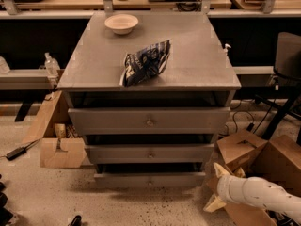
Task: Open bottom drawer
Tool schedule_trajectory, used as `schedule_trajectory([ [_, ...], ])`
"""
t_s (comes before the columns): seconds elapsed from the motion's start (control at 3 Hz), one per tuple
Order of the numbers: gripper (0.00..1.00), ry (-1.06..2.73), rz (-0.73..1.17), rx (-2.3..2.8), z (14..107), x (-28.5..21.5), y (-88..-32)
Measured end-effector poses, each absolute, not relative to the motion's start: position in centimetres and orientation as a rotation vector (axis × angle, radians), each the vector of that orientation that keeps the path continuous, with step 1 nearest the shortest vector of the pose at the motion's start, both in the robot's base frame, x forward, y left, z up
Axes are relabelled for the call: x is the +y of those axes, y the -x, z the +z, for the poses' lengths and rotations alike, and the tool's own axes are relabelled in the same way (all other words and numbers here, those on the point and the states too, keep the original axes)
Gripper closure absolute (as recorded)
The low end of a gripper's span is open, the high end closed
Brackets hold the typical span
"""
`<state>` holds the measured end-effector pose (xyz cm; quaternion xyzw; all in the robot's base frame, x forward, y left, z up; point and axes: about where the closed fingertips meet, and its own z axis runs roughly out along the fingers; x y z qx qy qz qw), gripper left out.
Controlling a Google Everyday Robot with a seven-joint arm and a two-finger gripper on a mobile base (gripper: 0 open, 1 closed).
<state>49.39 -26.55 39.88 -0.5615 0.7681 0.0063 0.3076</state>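
The bottom drawer is the lowest, slimmest grey front of the cabinet, with a small round knob at its centre and a dark gap above it. The middle drawer and the top drawer sit above it. My gripper is at the lower right, on the end of a white arm, beside the cabinet's right bottom corner and apart from the bottom drawer. Its two pale fingers are spread, one up and one down, with nothing between them.
A dark chip bag and a pale bowl lie on the cabinet top. Cardboard boxes crowd the floor at the right; another box stands at the left. A black chair base is at the far right.
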Motion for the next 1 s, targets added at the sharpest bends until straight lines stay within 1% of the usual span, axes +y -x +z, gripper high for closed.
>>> schedule_trajectory([
  [0.33, 0.00, 1.500, -0.040, 2.043, 36.9, -27.6, -49.9],
  [0.67, 0.00, 1.500, -0.040, 2.043, 36.9, -27.6, -49.9],
  [1.0, 0.00, 1.536, -0.079, 2.057, 33.7, -26.0, -50.7],
])
